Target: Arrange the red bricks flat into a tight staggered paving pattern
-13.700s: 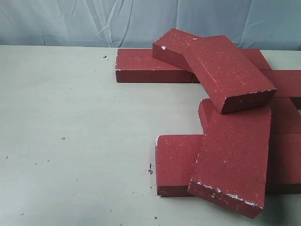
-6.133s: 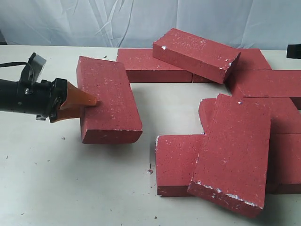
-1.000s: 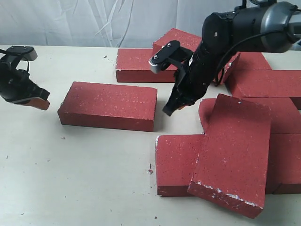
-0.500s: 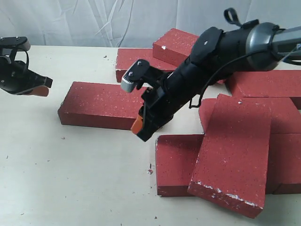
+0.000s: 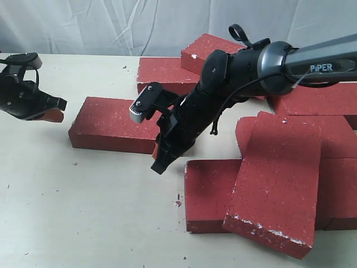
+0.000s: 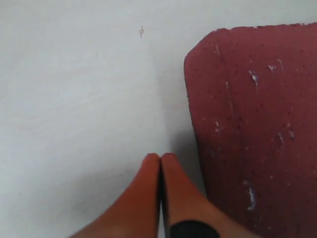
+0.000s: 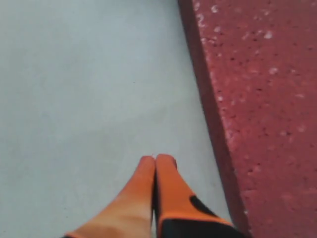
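Red bricks (image 5: 281,178) crowd the tabletop's right edge with one loose brick (image 5: 111,124) flat left of centre, where the right gripper (image 5: 158,161), pinched together, has just dropped beside its front right corner, likely to shove it in, the left gripper (image 5: 51,114) likewise pinched.

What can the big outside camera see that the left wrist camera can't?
Only the outside view shows the right gripper pointing down at the table in front of the lone brick, the jumbled bricks beside it, some leaning on others, and the pale cloth at the back. Only the left wrist view shows, up close, the orange fingertips pressed together and that brick's rounded corner with white chips. Both show the left gripper, the lone brick and the pale table.
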`<state>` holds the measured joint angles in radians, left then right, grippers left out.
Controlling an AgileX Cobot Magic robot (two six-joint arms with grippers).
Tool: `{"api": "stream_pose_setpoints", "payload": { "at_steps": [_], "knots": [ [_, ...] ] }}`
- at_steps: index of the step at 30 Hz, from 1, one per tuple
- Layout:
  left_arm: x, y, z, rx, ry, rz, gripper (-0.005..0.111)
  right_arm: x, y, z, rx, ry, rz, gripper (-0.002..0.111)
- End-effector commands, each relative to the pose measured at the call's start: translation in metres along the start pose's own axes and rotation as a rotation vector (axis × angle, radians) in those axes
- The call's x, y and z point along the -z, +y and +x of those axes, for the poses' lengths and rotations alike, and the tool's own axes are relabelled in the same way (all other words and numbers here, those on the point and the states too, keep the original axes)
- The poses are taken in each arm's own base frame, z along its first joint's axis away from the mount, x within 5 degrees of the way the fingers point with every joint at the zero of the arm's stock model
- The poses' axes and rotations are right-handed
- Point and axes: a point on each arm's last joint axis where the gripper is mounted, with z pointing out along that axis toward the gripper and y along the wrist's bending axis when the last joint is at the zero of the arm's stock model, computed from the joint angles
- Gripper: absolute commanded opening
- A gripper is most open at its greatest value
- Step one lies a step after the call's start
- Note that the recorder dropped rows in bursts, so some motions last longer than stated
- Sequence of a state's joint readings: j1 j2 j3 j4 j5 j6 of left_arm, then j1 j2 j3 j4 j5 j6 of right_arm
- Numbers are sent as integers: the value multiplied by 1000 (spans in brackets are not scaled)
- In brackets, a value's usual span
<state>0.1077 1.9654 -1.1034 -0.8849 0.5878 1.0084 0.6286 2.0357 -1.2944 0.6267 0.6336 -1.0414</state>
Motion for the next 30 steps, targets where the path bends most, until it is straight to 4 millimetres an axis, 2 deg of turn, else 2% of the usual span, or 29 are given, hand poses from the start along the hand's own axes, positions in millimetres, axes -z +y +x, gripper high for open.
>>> {"api": "stream_pose_setpoints", "payload": {
  "at_steps": [1, 6, 11, 19, 22, 26, 30],
  "knots": [
    [-15, -14, -4, -30, 19, 50, 0, -3, -7, 0, 7, -4, 57, -1],
    [-23, -35, -9, -105, 12, 59, 0, -3, -17, 0, -14, -3, 168, -1],
    [-25, -36, -13, -100, -26, 20, 0, -1, -25, 2, -50, 10, 262, -1],
    [-28, -39, -17, -146, -50, -38, 0, -2, -21, 1, -104, 8, 219, -1],
    [-18, -36, -20, -146, -53, -47, 0, 0, -10, -3, -65, 23, 197, -1],
    [-1, -38, -17, -114, 3, 28, 0, -3, -2, -6, -17, 37, 177, -1],
    [-2, -39, -12, -130, 51, 52, 0, -5, -4, -7, -2, 16, 197, -1]
  ]
}}
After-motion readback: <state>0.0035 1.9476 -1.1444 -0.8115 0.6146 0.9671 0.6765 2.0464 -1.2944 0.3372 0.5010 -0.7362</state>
